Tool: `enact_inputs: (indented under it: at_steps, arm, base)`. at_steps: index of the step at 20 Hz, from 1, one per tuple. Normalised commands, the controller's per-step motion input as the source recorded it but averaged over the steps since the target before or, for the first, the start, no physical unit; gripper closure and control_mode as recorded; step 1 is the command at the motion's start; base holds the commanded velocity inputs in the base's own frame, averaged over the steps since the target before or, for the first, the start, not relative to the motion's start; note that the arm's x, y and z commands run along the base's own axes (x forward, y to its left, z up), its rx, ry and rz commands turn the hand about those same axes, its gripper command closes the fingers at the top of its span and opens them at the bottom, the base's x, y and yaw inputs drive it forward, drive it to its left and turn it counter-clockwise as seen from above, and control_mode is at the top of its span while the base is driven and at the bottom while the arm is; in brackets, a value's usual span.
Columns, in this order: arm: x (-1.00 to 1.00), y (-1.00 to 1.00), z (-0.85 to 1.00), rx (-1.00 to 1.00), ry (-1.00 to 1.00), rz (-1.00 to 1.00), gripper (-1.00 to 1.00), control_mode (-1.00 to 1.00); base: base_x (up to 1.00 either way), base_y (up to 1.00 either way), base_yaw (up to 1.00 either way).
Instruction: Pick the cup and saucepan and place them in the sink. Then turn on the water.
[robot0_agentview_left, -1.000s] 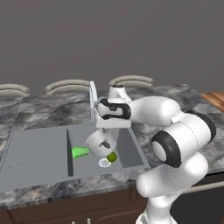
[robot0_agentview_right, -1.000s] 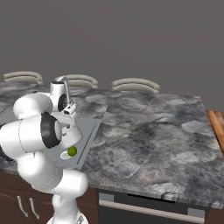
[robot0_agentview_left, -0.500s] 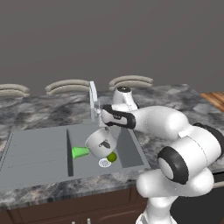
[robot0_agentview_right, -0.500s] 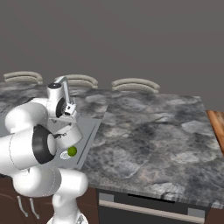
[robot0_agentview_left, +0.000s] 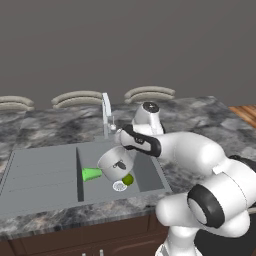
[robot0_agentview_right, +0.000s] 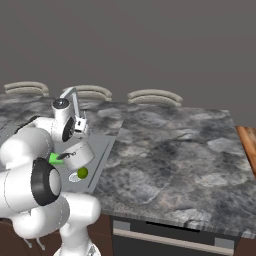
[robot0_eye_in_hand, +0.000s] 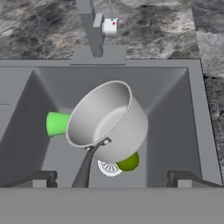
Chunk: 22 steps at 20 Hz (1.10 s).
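Two task items already lie inside the grey rectangular recessed sink (robot0_eye_in_hand: 199, 113): the shiny silver-grey round saucepan (robot0_eye_in_hand: 109, 122), tipped on its side over the drain, and the small bright green tapered cup (robot0_eye_in_hand: 57, 123) just beside it. The end effector (robot0_eye_in_hand: 111, 177) hovers above, fingers spread, holding nothing. Risk: reaching for the slim silver faucet (robot0_eye_in_hand: 91, 27) behind the saucepan, the arm might knock the tilted pot.

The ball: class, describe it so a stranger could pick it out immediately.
Find the sink in the marble counter. In its basin, beside the drain, the ball peeks from under the tilted saucepan. It is round and yellow-green, unlike the bright green tapered cup.
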Motion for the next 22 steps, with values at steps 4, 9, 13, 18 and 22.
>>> enact_inputs:
  at_steps: [4,9,13,18,22]
  arm:
    - [0.0,-0.13,0.23,0.06,-0.18,0.05,-1.0,-1.0]
    - [0.21,-0.09,0.17,0.05,-0.14,0.04,-1.0,-1.0]
    - [0.17,-0.06,0.1,0.03,-0.14,0.03,-1.0,-1.0]
    - [0.04,-0.03,0.01,0.0,-0.18,0.04,-1.0,-1.0]
    - [0.05,-0.09,0.0,0.01,-0.2,0.02,-1.0,-1.0]
  base:
    - [0.0,0.0,0.0]
    - [0.0,0.0,0.0]
    - [0.0,0.0,0.0]
    - [0.0,0.0,0.0]
    - [0.0,0.0,0.0]
